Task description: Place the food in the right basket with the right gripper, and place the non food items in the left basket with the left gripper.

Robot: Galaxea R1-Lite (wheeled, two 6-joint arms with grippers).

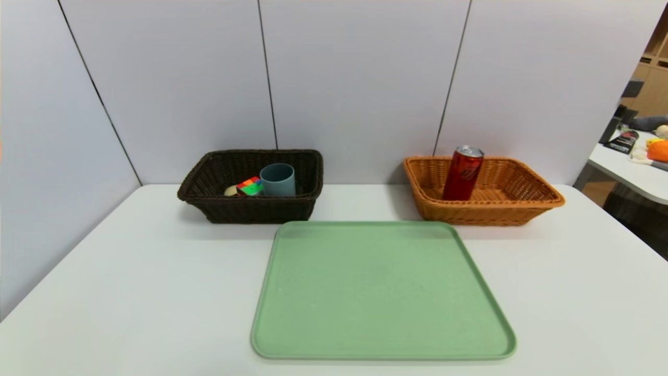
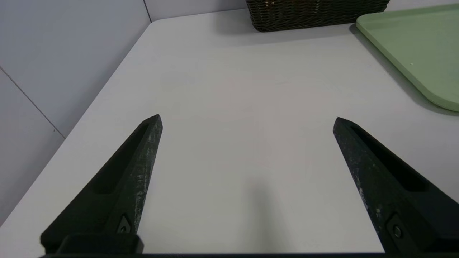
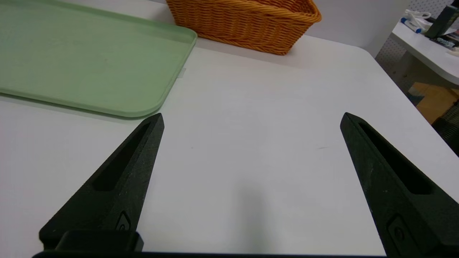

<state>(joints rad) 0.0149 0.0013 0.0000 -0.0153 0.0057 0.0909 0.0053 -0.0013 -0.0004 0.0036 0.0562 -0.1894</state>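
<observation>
We are finding no legible text, number or sign anywhere in these views. The red can point(image 1: 463, 174), standing in the orange-tan basket point(image 1: 527, 206) at far right, is carrying a dark mark on its side, but we are not making out any letters in it. The dark packet point(image 1: 622, 141) on the side table at far right is showing print too small to read.
</observation>
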